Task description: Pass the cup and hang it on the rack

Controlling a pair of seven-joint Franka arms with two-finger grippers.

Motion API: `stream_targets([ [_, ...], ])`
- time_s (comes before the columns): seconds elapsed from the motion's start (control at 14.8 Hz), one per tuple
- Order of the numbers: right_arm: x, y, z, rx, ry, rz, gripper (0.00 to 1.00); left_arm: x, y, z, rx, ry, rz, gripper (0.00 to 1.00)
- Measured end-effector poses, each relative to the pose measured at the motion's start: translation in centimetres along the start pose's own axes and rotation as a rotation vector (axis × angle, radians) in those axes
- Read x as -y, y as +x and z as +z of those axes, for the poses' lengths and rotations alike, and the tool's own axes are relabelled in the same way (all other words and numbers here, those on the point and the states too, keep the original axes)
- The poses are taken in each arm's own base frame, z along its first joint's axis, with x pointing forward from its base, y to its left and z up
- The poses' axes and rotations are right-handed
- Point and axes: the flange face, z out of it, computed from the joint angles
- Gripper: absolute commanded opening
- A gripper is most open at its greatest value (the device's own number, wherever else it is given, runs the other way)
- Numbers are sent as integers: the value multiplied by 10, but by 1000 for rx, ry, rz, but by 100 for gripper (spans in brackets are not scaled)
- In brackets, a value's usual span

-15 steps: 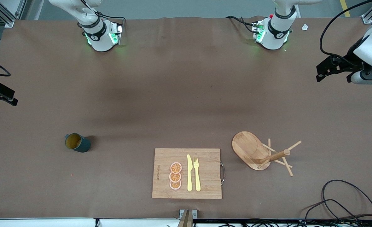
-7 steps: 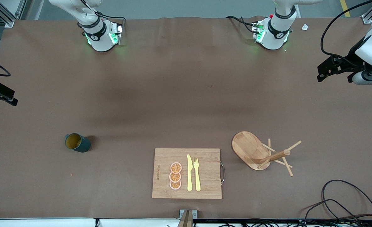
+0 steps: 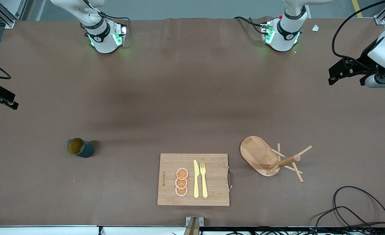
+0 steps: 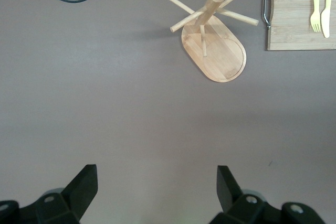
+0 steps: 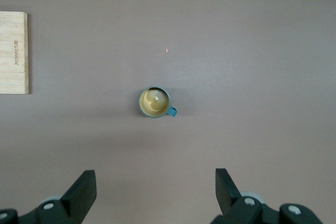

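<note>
Nothing on the counter [image 3: 192,98] has shifted; the left pincer [image 3: 341,70] has stayed still too, hanging open over the counter's edge at the left arm's end. The right pincer [image 5: 155,192] waits open, high above the cup [image 3: 80,148]. The rack [image 3: 270,158] stands beside the cutting board [image 3: 192,179], toward the left arm's end; its thin pegs look stiff but light. The cup, upright toward the right arm's end, is probably rigid and smooth; gripping across the rim should spare its small handle. Lettering on the board is illegible.
</note>
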Motion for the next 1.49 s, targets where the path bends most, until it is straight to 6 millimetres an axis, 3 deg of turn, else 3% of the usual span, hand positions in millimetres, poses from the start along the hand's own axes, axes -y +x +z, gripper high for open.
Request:
stream_targets([
  [0.14, 0, 1, 5, 3, 0, 0, 100, -1, 0, 0, 0, 0, 3, 100],
  [0.27, 2, 13, 33, 19, 1, -5, 100, -2, -1, -1, -1, 0, 3, 100],
  [0.61, 29, 61, 156, 74, 5, -49, 100, 4, 0, -2, -2, 0, -7, 100],
  [0.88, 43, 78, 256, 140, 6, -70, 100, -3, 12, 17, 15, -2, 5, 100],
  [1.01, 51, 78, 296, 187, 8, -81, 100, -7, 18, 25, 22, -3, 12, 100],
  [1.22, 63, 76, 331, 227, 52, -41, 100, -9, 18, 25, 21, -4, 16, 100],
  [1.49, 51, 73, 369, 218, 77, 9, 100, -9, 17, 21, 13, -4, 16, 100],
])
